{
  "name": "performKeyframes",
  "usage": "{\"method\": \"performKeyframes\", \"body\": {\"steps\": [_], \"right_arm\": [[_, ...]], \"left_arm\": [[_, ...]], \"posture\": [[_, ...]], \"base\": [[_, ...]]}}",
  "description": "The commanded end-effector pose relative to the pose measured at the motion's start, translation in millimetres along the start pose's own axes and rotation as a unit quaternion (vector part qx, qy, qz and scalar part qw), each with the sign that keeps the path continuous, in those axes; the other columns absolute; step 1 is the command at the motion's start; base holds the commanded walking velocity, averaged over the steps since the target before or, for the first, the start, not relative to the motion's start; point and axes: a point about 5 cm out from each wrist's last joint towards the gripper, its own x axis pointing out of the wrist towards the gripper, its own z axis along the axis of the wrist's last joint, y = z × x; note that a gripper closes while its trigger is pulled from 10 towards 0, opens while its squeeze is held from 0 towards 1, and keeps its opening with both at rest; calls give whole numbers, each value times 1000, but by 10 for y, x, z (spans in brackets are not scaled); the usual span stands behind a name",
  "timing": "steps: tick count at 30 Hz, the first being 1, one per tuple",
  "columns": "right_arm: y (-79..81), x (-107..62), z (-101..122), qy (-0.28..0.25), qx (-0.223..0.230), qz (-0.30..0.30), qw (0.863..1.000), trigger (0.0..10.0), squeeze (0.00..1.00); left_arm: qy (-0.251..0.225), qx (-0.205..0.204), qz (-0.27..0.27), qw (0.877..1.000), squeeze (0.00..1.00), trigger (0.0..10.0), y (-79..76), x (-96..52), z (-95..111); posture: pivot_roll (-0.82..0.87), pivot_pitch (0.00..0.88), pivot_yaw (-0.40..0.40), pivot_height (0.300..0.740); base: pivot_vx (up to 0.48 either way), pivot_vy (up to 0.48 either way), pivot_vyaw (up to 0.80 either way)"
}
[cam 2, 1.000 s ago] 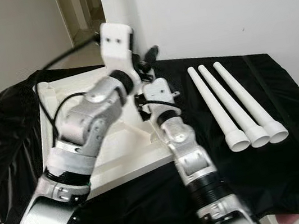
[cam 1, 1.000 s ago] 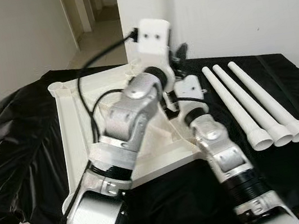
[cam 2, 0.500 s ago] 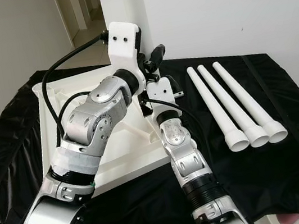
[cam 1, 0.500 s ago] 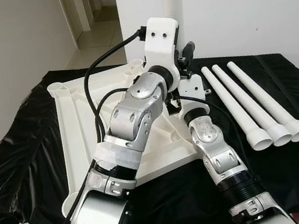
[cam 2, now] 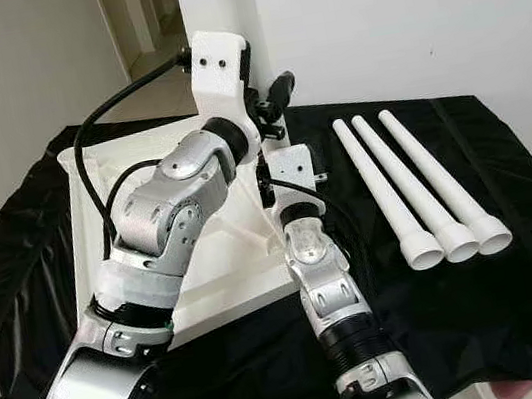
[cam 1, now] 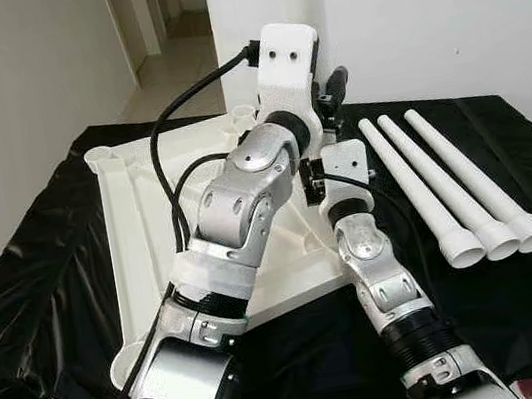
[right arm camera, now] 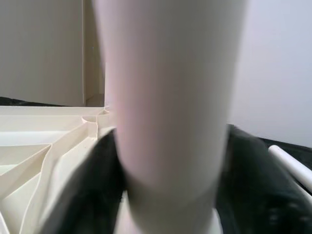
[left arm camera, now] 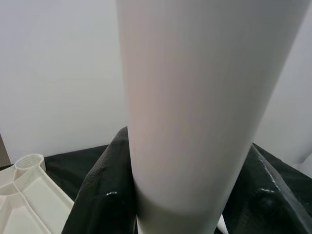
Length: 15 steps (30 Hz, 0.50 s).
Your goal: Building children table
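A white child's tabletop (cam 1: 136,240) lies upside down on a black-covered table, ribs and corner sockets (cam 1: 103,159) facing up. One white table leg (left arm camera: 195,112) stands upright at the tabletop's near right corner. It looms close in the right wrist view as well (right arm camera: 168,107), and my left wrist mostly hides it in the eye views. My left gripper (cam 1: 331,98) is shut on the leg high up, one black finger showing beside it. My right gripper (cam 1: 316,179) is shut on the leg lower down, near the socket. Three more white legs (cam 1: 447,191) lie side by side on the cloth at right.
The black sheet (cam 1: 42,255) drapes over the table edges on all sides. A white wall (cam 1: 419,13) stands close behind the table. An open doorway to a hall (cam 1: 164,33) is at the back left. A black cable (cam 1: 166,144) loops from my left wrist over the tabletop.
The view was blurred a second ago and has steadied. My left wrist has shifted slightly to the right at the leg; the right arm has hardly moved.
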Motion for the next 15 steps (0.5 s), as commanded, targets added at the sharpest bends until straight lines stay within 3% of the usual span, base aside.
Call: {"method": "performKeyframes", "body": {"steps": [1,2,5,15], "right_arm": [[8,19,39,-14,-6,-1,1000,3569,0],[8,19,39,-14,-6,-1,1000,3569,0],[13,32,60,-23,-13,-1,1000,0,0],[2,37,56,-25,-17,-9,999,0,0]], "left_arm": [[-9,10,25,1000,0,10000,28,-3,64],[-9,10,25,1000,0,10000,28,-3,64],[-6,10,21,1000,0,10000,12,3,55],[-6,6,15,1000,0,10000,-17,4,39]], "posture": [[-4,16,33,740],[-4,16,33,740],[-4,17,33,740],[-4,17,36,740]], "base": [[0,0,0],[0,0,0],[0,0,0],[0,0,0]]}}
